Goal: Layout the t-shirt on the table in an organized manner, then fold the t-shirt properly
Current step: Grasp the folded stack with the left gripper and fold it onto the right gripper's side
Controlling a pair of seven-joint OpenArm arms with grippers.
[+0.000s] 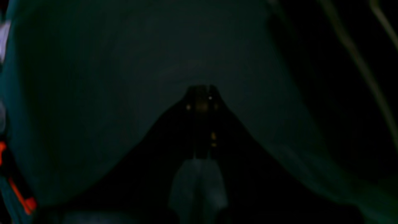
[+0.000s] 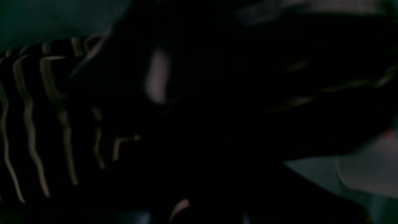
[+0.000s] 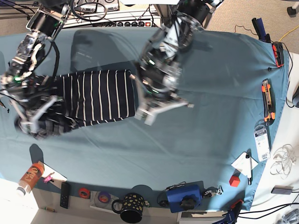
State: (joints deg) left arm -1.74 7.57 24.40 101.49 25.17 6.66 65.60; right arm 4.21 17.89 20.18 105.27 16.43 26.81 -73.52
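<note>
Base only: whole t-shirt [image 3: 93, 100], both arms.

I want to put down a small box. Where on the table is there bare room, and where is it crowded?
The table is bare between the left pincer and the tools on the right edge, and in front of the t-shirt. It is crowded along the near edge around the mug, and on the left where the right pincer works.

No readable text, label, brand or number is found in any view. Print on the bottle [image 3: 29, 177] at the table's [image 3: 219, 84] near left corner is too small to be read.
</note>
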